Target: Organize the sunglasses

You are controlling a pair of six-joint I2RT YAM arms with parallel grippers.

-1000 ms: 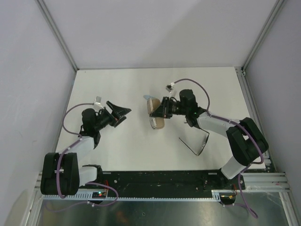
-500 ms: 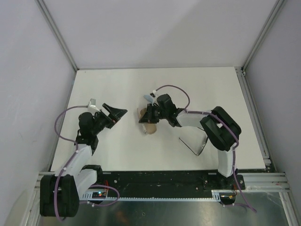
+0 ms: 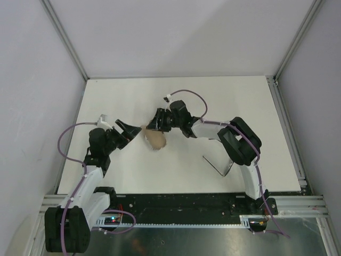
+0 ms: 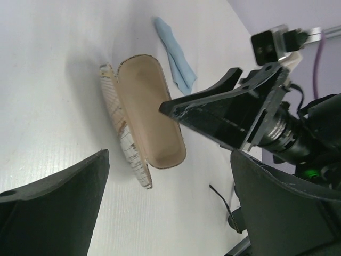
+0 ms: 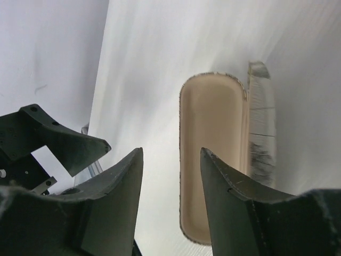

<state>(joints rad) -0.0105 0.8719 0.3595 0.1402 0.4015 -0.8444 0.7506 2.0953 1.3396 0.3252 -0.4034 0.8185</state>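
The sunglasses (image 3: 224,166) lie on the white table at the near right, a thin black frame with one temple arm stretched left; the temple tip shows in the left wrist view (image 4: 223,205). The beige oval case (image 3: 155,140) lies open at the table's middle and shows in both wrist views (image 4: 152,114) (image 5: 212,160). My right gripper (image 3: 155,122) is open just behind the case, one finger (image 5: 234,197) over its rim. My left gripper (image 3: 133,131) is open and empty just left of the case.
A light blue cloth (image 4: 174,53) lies beyond the case, mostly hidden under the right arm in the top view. The table's edges meet grey walls at left, right and back. The right arm stretches across the table's middle.
My right gripper has swung left across the table and the case has moved left with it, now lying open close to the left gripper. The left gripper has shifted slightly. The sunglasses have not moved.
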